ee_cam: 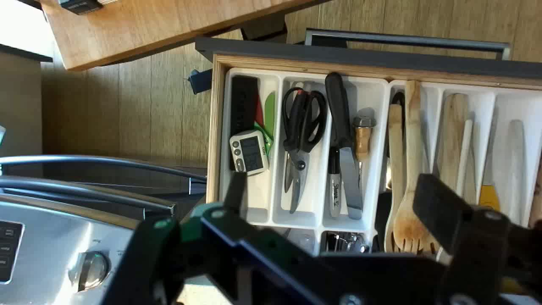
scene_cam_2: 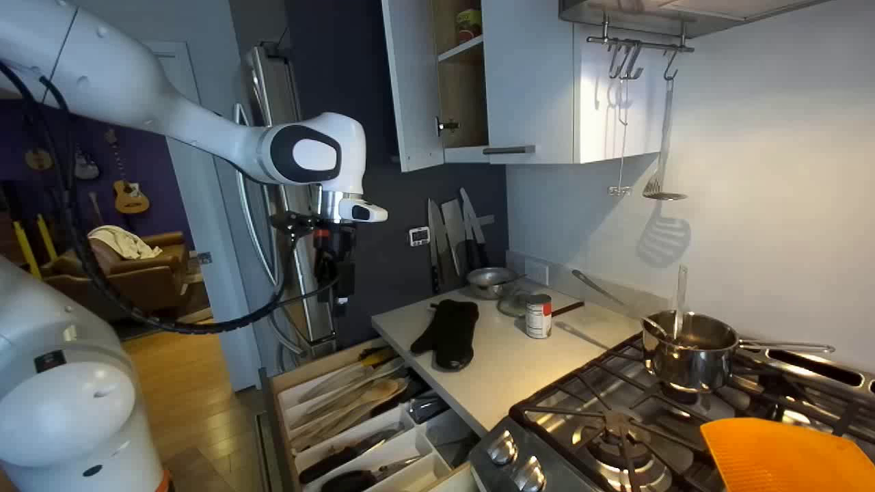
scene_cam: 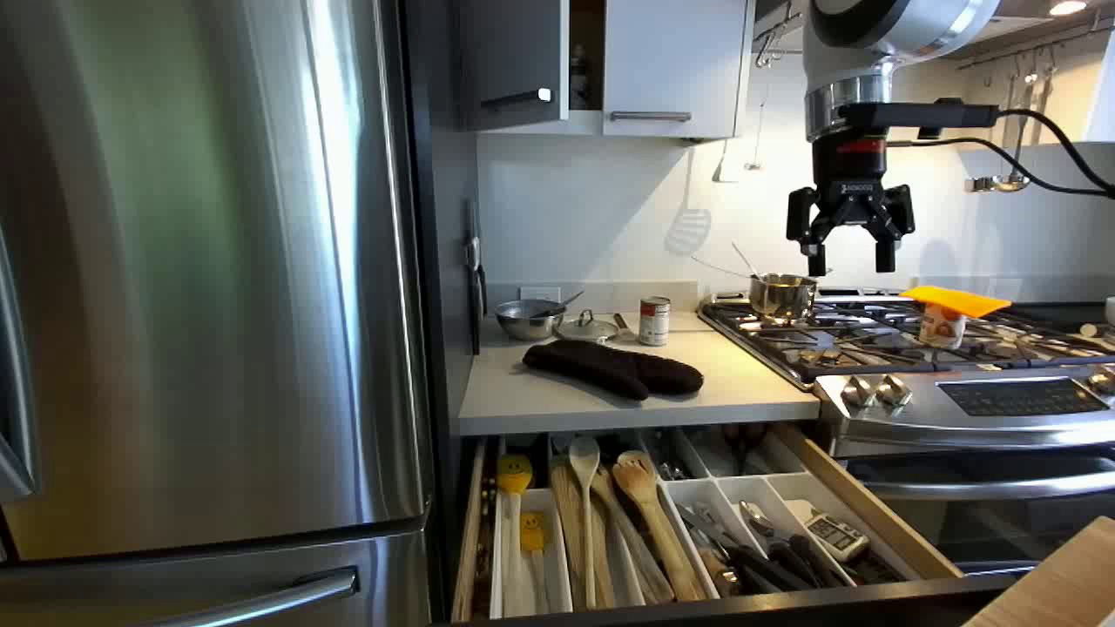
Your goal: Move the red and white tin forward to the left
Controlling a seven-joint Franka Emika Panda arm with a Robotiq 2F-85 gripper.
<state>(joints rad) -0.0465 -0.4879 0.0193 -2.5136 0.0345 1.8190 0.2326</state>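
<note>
The red and white tin (scene_cam: 654,321) stands upright on the white countertop (scene_cam: 749,396), towards the back wall and near the stove's edge. It also shows upright in an exterior view (scene_cam_2: 539,316), behind the dark oven mitt. My gripper (scene_cam: 854,259) points down, high in the air, with its two fingers spread apart and nothing between them. In an exterior view the gripper (scene_cam_2: 338,301) hangs off the counter's edge, apart from the tin. In the wrist view the open fingers (ee_cam: 334,195) are over the drawer. The tin is out of the wrist view.
A dark oven mitt (scene_cam: 610,367) lies in front of the tin. A metal bowl (scene_cam: 529,320) and a glass lid (scene_cam: 587,329) stand beside it. The open utensil drawer (ee_cam: 305,63) juts out below. A pot (scene_cam_2: 690,359) sits on the stove (scene_cam: 858,361). Cabinets (scene_cam: 675,65) hang overhead.
</note>
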